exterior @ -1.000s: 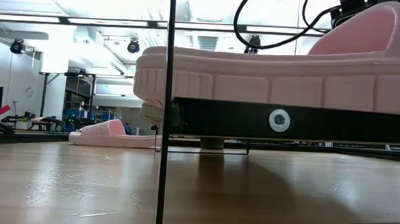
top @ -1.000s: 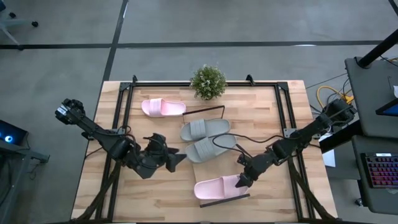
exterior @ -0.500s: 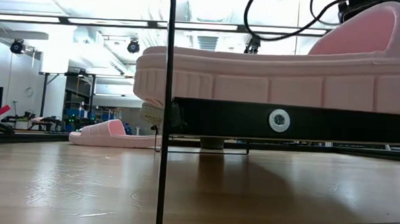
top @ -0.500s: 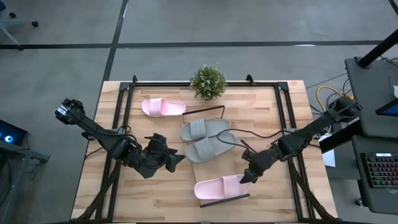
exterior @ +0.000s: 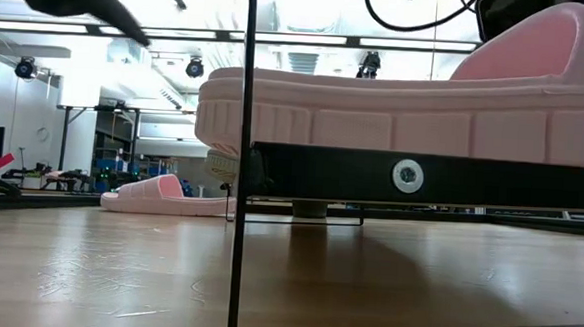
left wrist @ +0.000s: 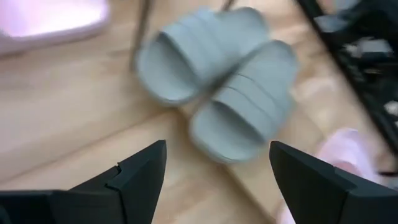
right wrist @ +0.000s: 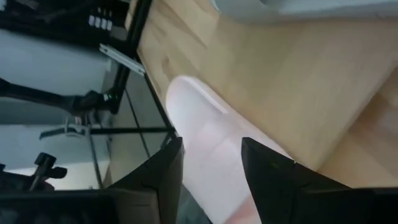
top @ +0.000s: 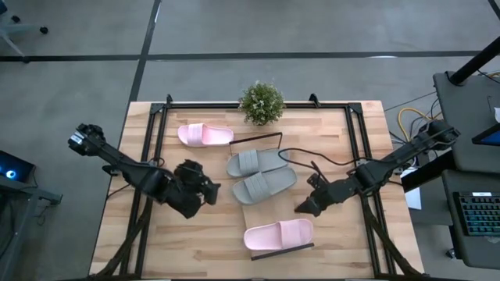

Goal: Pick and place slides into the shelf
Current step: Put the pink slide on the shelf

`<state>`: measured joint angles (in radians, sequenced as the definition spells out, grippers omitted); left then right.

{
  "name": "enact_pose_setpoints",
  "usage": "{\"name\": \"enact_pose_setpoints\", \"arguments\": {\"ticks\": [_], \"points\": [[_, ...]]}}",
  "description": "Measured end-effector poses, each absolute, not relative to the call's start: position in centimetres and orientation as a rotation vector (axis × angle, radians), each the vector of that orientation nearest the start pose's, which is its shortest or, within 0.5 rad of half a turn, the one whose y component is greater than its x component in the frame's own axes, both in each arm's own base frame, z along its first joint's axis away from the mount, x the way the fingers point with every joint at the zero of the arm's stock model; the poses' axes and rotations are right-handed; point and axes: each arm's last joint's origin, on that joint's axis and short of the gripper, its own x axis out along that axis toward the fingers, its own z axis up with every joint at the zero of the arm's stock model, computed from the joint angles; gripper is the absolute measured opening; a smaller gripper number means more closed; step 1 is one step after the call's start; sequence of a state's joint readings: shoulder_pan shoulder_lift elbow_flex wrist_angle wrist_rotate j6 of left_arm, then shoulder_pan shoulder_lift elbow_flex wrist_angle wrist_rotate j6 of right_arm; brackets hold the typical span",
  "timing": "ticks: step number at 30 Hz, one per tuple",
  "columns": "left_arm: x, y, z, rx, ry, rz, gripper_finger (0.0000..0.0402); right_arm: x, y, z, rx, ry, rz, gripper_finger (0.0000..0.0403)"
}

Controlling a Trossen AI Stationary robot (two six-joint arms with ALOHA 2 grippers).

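Note:
The shelf (top: 270, 212) lies lengthwise at mid-table, with wire rims at its far and near ends. Two grey slides (top: 258, 162) (top: 264, 186) lie side by side across its far half. A pink slide (top: 279, 234) rests sole-down on its near end. A second pink slide (top: 205, 135) sits on the table at far left. My left gripper (top: 214, 190) hangs open left of the grey slides (left wrist: 239, 118), tipped down toward them. My right gripper (top: 299, 209) is open, raised just right of the near pink slide (right wrist: 208, 134), and holds nothing.
A small potted plant (top: 262, 102) stands at the far edge. Black frame rails (top: 156, 156) (top: 359, 156) run along the table's left and right sides. A black cable (top: 312, 160) loops over the table from the right arm. Bare wood lies at near left.
My right gripper has drawn away from the near pink slide's right end, rising and going toward the table's far side; the slide stays on the shelf. My left gripper has tipped downward and shifted slightly back toward the left; its fingers stay open.

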<state>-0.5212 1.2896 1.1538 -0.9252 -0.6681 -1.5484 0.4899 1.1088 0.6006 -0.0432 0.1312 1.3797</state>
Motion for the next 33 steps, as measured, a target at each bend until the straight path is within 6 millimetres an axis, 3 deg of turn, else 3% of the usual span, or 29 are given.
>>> {"name": "enact_pose_setpoints", "arguments": {"ticks": [7, 14, 21, 25, 33], "points": [[20.2, -8.5, 30.3, -0.766, 0.622, 0.865, 0.0270, 20.7, 10.5, 23.1, 1.170, 0.615, -0.062, 0.0150], [19.9, -6.9, 30.0, -0.717, 0.626, 0.968, 0.0270, 20.8, 10.5, 23.4, 1.161, 0.603, -0.054, 0.0149], [18.8, -5.7, 28.6, -0.762, 0.594, 1.029, 0.0270, 20.9, 10.5, 23.6, 1.162, 0.573, -0.053, 0.0147], [17.2, -5.0, 27.6, -0.863, 0.503, 1.077, 0.0270, 21.0, 10.6, 24.0, 1.172, 0.539, -0.023, 0.0148], [15.5, -4.0, 25.4, -1.102, 0.161, 1.027, 0.0270, 21.3, 10.4, 25.0, 1.160, 0.435, 0.024, 0.0145]]}}
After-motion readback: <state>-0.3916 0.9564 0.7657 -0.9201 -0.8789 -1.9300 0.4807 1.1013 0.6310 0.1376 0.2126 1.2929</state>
